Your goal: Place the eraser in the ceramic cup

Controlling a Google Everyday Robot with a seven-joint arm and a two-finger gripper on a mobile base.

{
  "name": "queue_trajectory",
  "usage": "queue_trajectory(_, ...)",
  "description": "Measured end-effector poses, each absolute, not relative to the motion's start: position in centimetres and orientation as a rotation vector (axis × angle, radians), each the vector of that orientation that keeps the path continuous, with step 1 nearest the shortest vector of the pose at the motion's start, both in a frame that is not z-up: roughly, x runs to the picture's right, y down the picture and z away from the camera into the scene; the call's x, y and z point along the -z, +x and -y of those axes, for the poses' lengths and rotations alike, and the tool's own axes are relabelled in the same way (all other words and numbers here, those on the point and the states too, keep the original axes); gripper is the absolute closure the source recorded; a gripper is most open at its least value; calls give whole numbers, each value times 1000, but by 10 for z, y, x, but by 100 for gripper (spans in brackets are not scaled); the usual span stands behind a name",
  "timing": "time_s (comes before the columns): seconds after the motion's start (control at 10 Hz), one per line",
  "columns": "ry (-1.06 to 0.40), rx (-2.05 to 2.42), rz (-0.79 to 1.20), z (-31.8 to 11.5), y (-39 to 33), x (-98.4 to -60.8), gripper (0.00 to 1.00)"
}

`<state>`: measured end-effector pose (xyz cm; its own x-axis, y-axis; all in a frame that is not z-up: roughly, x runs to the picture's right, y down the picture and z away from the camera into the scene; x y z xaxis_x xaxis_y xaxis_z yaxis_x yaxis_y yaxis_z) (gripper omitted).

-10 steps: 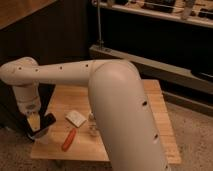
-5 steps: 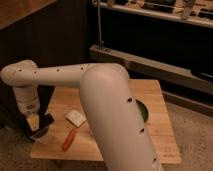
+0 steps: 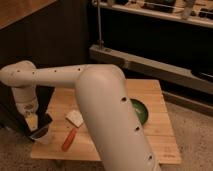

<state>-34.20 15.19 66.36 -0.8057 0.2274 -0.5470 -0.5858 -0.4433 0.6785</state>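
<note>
My gripper [image 3: 38, 124] hangs at the wooden table's front left corner, at the end of the white arm [image 3: 100, 100]. Right under it stands a small pale grey-white cup [image 3: 42, 135], partly covered by the gripper. A pale yellowish bit shows at the gripper; I cannot tell what it is. A pale beige block [image 3: 75, 118], possibly the eraser, lies flat on the table just to the right of the gripper. A red-orange stick-like object [image 3: 69, 140] lies in front of the block.
A dark green bowl [image 3: 140, 111] sits on the wooden table [image 3: 150, 135] to the right, partly behind my arm. A dark shelf unit with a metal rail [image 3: 150, 62] runs behind the table. Speckled floor surrounds the table.
The big arm link has shifted across the view, uncovering the green bowl. The gripper stays over the front left corner by the cup.
</note>
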Motion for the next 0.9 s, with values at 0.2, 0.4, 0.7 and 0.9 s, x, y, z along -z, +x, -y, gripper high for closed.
queue_trajectory(0.2,-521,-2263,-1277,-151,-339,-666,37)
queue_trajectory(0.4,-526,-2256,-1272,-153,-346,-664,21)
queue_trajectory(0.7,-523,-2262,-1272,-150,-342,-664,36)
queue_trajectory(0.9,-525,-2255,-1271,-152,-346,-663,40)
